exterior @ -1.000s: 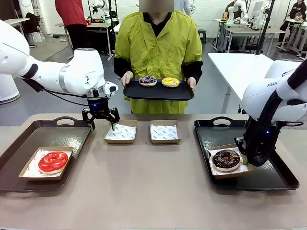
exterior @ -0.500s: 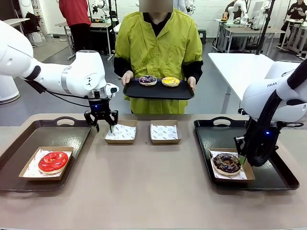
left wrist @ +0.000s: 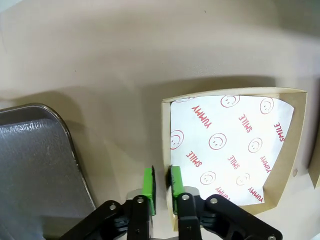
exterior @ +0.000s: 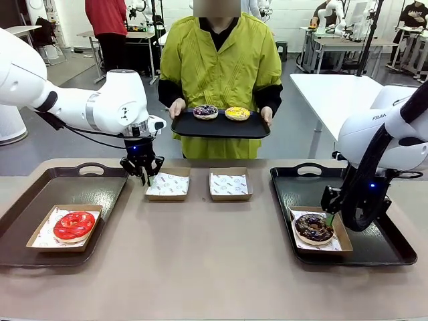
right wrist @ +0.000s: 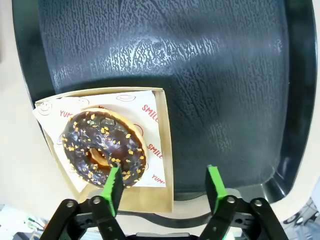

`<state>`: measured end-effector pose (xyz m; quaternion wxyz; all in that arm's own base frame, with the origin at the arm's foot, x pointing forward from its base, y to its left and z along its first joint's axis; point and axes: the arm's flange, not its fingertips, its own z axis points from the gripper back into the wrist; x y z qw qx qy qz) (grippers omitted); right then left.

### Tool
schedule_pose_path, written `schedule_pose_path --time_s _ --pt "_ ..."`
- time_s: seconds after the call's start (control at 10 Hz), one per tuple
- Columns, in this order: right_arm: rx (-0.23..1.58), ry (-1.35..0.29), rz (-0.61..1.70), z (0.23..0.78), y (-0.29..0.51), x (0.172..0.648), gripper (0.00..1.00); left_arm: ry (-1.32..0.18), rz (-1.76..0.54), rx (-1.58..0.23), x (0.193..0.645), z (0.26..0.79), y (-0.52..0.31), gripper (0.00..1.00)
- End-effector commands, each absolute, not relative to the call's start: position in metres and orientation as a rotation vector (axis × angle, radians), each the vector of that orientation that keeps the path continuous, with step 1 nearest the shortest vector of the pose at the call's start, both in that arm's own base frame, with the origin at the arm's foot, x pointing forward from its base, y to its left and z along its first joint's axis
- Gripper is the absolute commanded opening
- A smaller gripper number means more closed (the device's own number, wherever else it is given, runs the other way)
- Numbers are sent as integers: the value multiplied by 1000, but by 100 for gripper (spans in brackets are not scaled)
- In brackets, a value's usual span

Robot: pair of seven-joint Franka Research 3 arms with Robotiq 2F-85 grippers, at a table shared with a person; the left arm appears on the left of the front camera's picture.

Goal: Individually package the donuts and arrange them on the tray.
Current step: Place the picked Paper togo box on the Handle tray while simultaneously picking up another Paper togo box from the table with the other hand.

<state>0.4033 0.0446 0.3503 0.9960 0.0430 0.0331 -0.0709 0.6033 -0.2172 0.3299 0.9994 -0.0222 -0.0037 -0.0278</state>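
The red-glazed donut [exterior: 73, 225] lies in a paper box on the left tray [exterior: 40, 194]. The chocolate donut with nut bits [exterior: 313, 227] [right wrist: 103, 145] lies in its box [right wrist: 162, 150] on the right tray [exterior: 381, 247]. My right gripper [exterior: 331, 215] [right wrist: 164, 185] hovers open just above that box's edge, holding nothing. My left gripper [exterior: 142, 175] [left wrist: 162, 182] is closing on the left wall of an empty lined box [exterior: 168, 184] [left wrist: 225, 145]. A person holds a black tray [exterior: 221, 128] bearing the sprinkled donut [exterior: 205, 112] and the yellow donut [exterior: 237, 114].
A second empty lined box [exterior: 229, 184] sits at table centre, beside the first. The left tray's corner [left wrist: 40, 165] lies close to my left gripper. Bare tabletop [exterior: 200, 261] stretches along the near side between the trays.
My left gripper moved right and down to the empty box's wall and is closing its fingers. My right gripper opened and let go of the chocolate donut's box, which now rests flat on the tray.
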Motion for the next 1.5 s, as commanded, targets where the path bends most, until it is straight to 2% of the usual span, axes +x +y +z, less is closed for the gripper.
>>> schedule_pose_path --time_s 0.0,0.5,0.7,1.0,1.4 --pt "123 68 -141 350 44 403 100 16 -59 -51 607 329 -220 0" --pt "138 54 -136 353 40 401 100 24 -58 -44 608 329 -221 0" --pt "363 75 3 382 12 390 100 32 -75 -101 603 365 -225 0" --pt "697 23 56 424 -68 369 100 -17 -133 -125 590 454 -234 0" --pt "1051 -76 34 430 -163 366 100 -65 -162 -95 587 527 -255 0"
